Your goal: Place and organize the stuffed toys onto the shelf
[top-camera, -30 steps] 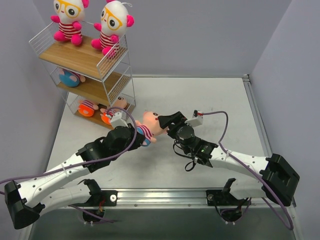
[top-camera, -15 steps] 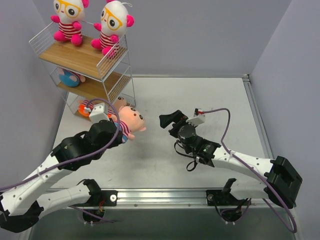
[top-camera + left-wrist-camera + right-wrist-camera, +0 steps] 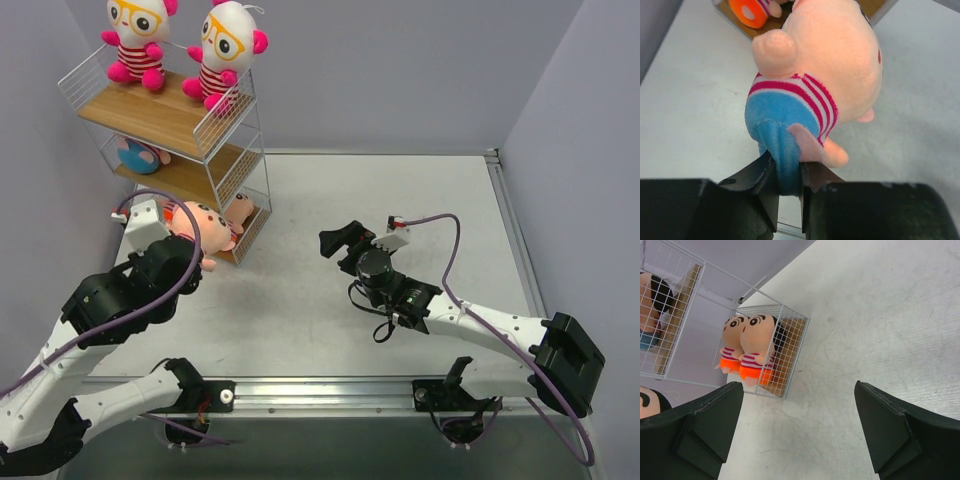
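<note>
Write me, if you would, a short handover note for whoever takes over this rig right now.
Left gripper: shut on the leg of a blue-bottomed doll, held close to the shelf.
Right gripper: open, empty, over the table.
Done: two yellow-glasses dolls on top, a second blue doll on the middle tier, two orange-bottomed dolls at the bottom.
Left: shelve the held doll, probably on the middle tier, then tidy.

middle-tier toy (image 3: 136, 155) half hidden, left arm (image 3: 110, 300) cropped
</note>
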`<state>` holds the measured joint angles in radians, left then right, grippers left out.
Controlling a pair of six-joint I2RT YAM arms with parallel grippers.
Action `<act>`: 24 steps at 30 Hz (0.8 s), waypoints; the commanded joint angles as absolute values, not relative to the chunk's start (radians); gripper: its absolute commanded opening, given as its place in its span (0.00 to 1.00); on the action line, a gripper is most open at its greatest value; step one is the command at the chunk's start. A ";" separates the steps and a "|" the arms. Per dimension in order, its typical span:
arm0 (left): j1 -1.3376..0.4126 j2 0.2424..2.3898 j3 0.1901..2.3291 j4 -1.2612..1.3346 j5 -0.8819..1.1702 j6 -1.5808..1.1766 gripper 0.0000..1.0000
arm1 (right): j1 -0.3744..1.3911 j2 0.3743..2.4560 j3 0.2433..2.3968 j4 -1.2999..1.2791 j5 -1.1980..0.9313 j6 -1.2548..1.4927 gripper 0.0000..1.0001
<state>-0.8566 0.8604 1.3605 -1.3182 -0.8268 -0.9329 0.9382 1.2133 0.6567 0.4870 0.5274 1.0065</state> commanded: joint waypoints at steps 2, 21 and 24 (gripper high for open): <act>-0.723 0.873 1.385 -1.346 -0.891 -0.789 0.02 | 0.942 1.201 0.693 0.502 0.540 0.980 1.00; -0.265 0.801 1.345 -0.741 -0.510 -0.448 0.02 | 0.940 1.190 0.678 0.528 0.479 0.937 0.98; -0.210 0.811 1.318 -0.675 -0.445 -0.460 0.02 | 0.942 1.190 0.670 0.540 0.463 0.930 0.98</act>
<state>-0.2581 0.8005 1.3334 -0.8379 -0.5430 -0.4774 0.9382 1.2137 0.6567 0.4900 0.4637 0.9516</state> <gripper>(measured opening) 0.246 0.983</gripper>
